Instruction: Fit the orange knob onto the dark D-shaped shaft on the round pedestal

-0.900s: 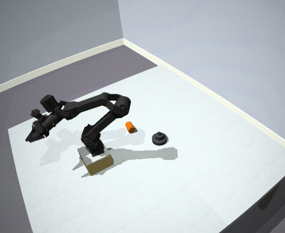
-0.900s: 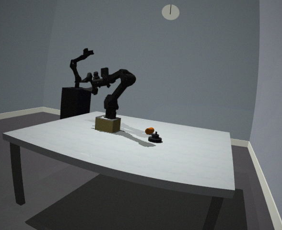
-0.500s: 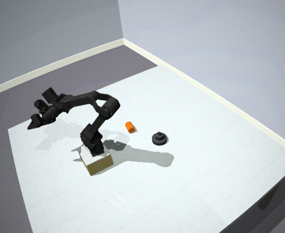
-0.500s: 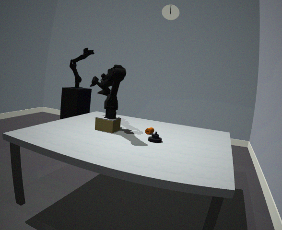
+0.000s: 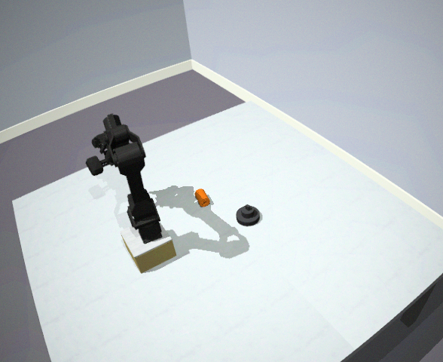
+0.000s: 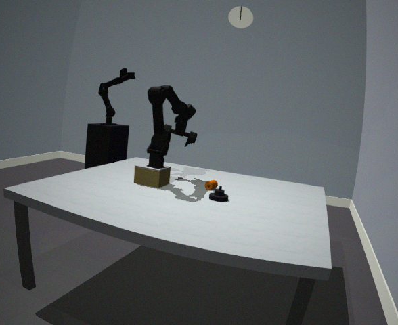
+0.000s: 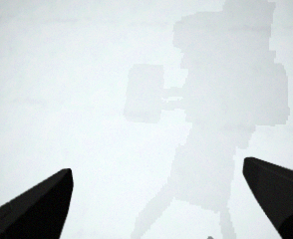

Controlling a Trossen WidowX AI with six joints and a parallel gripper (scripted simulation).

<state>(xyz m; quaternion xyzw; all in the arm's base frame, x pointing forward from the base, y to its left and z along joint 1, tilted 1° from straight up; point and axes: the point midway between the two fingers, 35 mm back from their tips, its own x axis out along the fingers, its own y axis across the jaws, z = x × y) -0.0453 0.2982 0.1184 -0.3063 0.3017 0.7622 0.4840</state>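
Observation:
The orange knob [image 5: 202, 197] [image 6: 211, 185] is a small cylinder lying on its side on the table, with an end face turned toward the top and exterior views. The dark round pedestal [image 5: 248, 219] [image 6: 218, 198] stands upright near it, to its right in the top view. Its short shaft [image 5: 247, 207] [image 6: 220, 187] points up and is bare; its flat side cannot be made out. My gripper [image 7: 159, 170] is open and empty, fingers wide apart. It hangs high above the table, away from the knob and pedestal. The wrist view shows neither of them clearly.
The arm's base stands on a tan block [image 5: 155, 255] [image 6: 151, 175] on the white table [image 5: 252, 304] [image 6: 178, 220]. The arm's shadow falls around the knob. A second arm [image 6: 105, 99] stands on a black stand [image 6: 106, 145] behind the table.

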